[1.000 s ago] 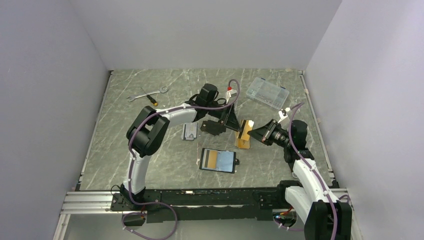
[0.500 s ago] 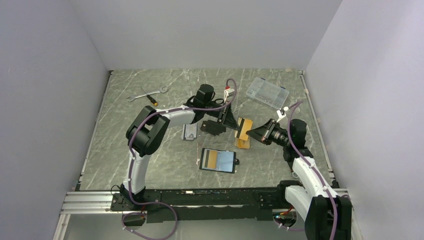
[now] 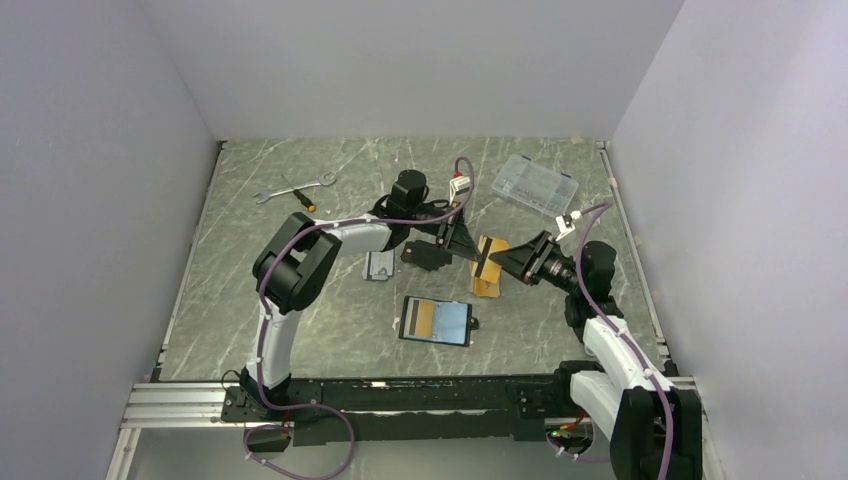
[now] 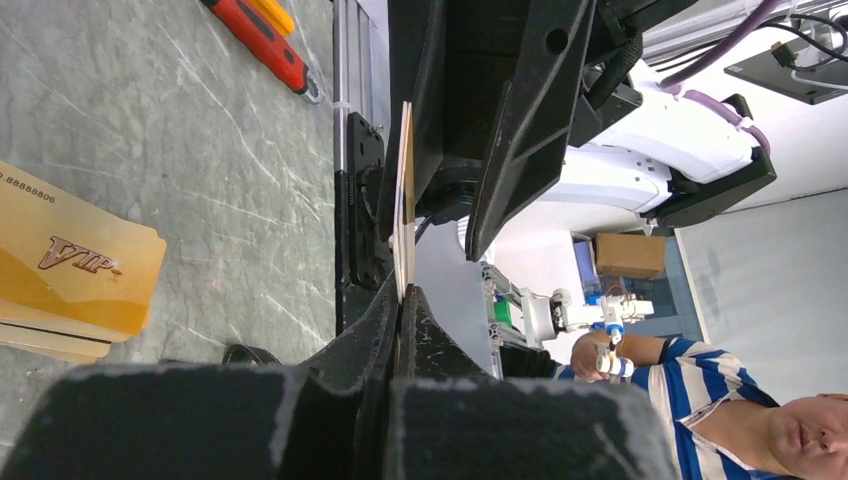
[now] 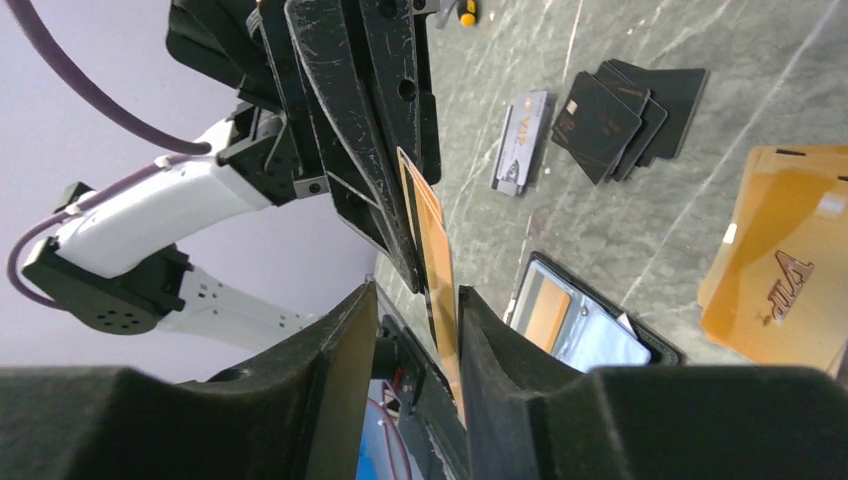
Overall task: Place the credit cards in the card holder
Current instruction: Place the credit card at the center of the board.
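Credit card [image 5: 432, 240] pinched in the left hand [image 4: 400, 295]; facing right hand [image 5: 415, 305] spread either side of it.

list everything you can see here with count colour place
orange-tan plastic card: one, in the air between both grippers
orange-tan plastic cards: a few, stacked on the table under the grippers
square black card holder: one, open, pale blue inside, orange card in it, nearest the bases
flat black cards: several, fanned, centre
grey card: one, left of the black ones
silver wrench: one, far left
black-and-yellow screwdriver: one, by the wrench
clear plastic compartment box: one, far right
grey marbled table: one
left gripper: black, shut on the held card
right gripper: black, open around that card
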`<control>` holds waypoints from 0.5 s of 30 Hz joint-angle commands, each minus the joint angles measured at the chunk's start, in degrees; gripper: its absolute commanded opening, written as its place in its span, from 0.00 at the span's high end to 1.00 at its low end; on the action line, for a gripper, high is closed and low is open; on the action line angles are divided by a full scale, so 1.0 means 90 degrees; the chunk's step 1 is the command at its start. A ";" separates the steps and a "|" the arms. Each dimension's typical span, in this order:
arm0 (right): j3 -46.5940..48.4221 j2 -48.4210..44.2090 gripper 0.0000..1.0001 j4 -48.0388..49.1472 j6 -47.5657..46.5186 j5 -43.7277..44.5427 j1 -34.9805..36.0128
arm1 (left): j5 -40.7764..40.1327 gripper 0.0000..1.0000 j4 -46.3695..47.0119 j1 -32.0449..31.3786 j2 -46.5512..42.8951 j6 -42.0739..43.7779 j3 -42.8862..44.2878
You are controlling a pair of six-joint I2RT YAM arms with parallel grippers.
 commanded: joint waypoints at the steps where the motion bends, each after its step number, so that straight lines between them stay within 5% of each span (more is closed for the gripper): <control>1: -0.0009 0.0096 0.65 0.1238 0.0648 -0.0218 0.0026 | 0.0160 1.00 0.0695 -0.0019 -0.0363 -0.0367 -0.0078; 6: -0.0066 0.0050 0.79 0.1378 0.0854 -0.0131 0.0049 | 0.0239 0.98 0.1148 -0.0053 -0.0402 -0.0677 -0.0121; 15: 0.0101 0.0113 0.81 0.1353 0.0966 0.0051 0.0342 | 0.0314 0.97 0.1534 -0.0266 -0.0444 -0.0995 -0.0083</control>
